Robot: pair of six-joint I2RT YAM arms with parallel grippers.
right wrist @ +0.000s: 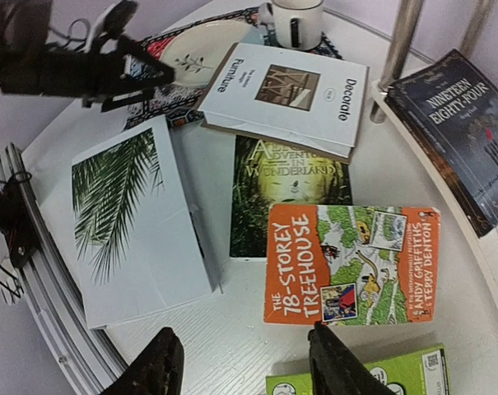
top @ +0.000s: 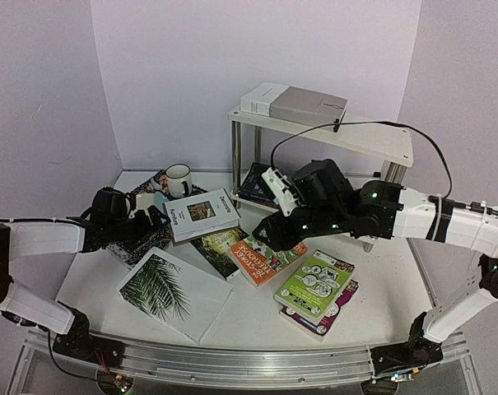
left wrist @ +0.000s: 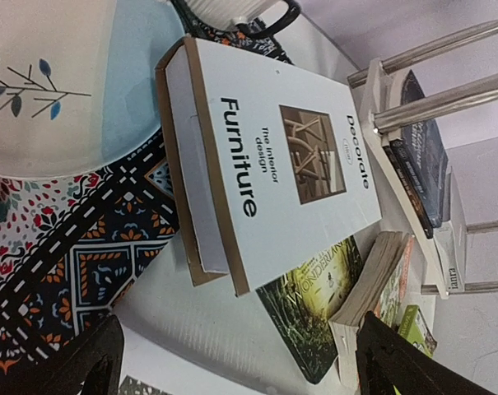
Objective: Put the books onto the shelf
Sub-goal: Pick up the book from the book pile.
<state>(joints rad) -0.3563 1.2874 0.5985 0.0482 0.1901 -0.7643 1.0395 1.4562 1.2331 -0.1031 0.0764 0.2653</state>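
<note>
The white bench [top: 257,317] carries most of the work left to do, and the shelf [top: 372,140] stands at its far right with 2 white boards on shiny legs. Some books are already stowed: a grey-and-white book [top: 263,97] lies flat on the top board, and a dark book [right wrist: 458,123] rests on the lower one. 6 more lie loose on the bench: the big palm-leaf book [top: 173,292] nearest the front, the white Decorate book [top: 201,214] behind it, the dark green book [top: 218,247] partly under that one, the orange book [right wrist: 351,263] just beside it, and the lime green book [top: 314,284] stacked on the magenta book [top: 335,311]. The right gripper [right wrist: 244,370] hovers above the orange book's near edge, its jaws apart with nothing between them, so the step in hand looks like lining up the next pick. The left gripper [left wrist: 240,329] points at the Decorate book from the left, jaws spread wide and empty, close to the placemat [left wrist: 76,263], the plate [left wrist: 51,82] and the mug [top: 179,178]. The next move probably calls for the right jaws to drop and catch an edge of the flat orange cover, which offers little to pinch, then carry it to a free spot on the shelf.
</note>
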